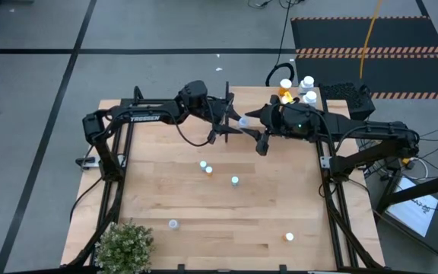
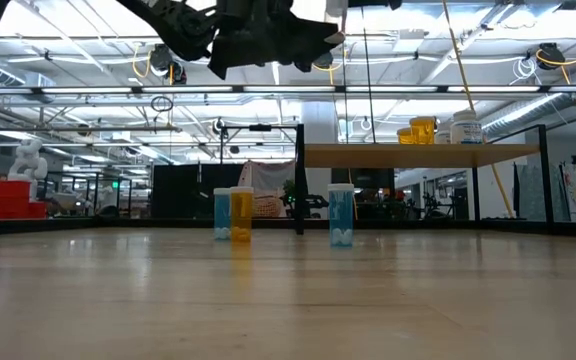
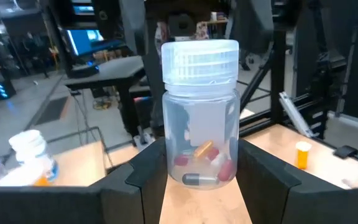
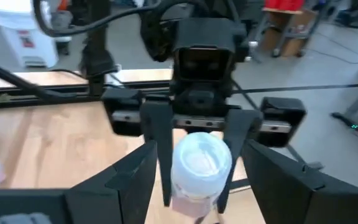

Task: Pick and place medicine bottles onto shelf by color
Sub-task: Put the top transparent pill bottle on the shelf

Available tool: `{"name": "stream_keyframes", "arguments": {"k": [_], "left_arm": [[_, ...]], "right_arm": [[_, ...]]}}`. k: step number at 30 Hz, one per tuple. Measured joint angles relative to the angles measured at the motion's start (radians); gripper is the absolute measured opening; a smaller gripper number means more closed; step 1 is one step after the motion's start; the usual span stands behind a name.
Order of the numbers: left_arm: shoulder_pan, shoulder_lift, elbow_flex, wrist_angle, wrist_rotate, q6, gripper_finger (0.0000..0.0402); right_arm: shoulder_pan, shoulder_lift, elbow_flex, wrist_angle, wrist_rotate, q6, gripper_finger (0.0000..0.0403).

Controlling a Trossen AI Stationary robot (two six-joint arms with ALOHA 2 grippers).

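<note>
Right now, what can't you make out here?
- High view: the held bottle is mostly hidden between the left hand and right hand, so right-hand contact is unclear.
- Low view: both hands are cut off by the top edge.
- High view: the table bottles are too small to tell contents.
- Right wrist view: the held bottle's body is hidden under its cap.

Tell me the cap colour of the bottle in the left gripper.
White, on a clear bottle; the left wrist view shows it best.
</note>
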Motion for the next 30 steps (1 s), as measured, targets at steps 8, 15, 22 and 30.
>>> {"name": "stream_keyframes", "arguments": {"k": [8, 15, 22, 30], "left_arm": [[0.000, 0.008, 0.000, 0.003, -0.029, 0.007, 0.0172], [0.000, 0.008, 0.000, 0.013, -0.041, 0.007, 0.0172], [0.000, 0.008, 0.000, 0.015, -0.041, 0.004, 0.0172], [0.000, 0.008, 0.000, 0.015, -0.041, -0.009, 0.0172]], "right_arm": [[0.000, 0.000, 0.000, -0.017, 0.041, -0.001, 0.0226], [0.000, 0.018, 0.000, -0.026, 0.040, 0.003, 0.0198], [0.000, 0.021, 0.000, -0.035, 0.039, 0.000, 0.0165], [0.000, 0.021, 0.000, -0.034, 0.039, -0.015, 0.0144]]}}
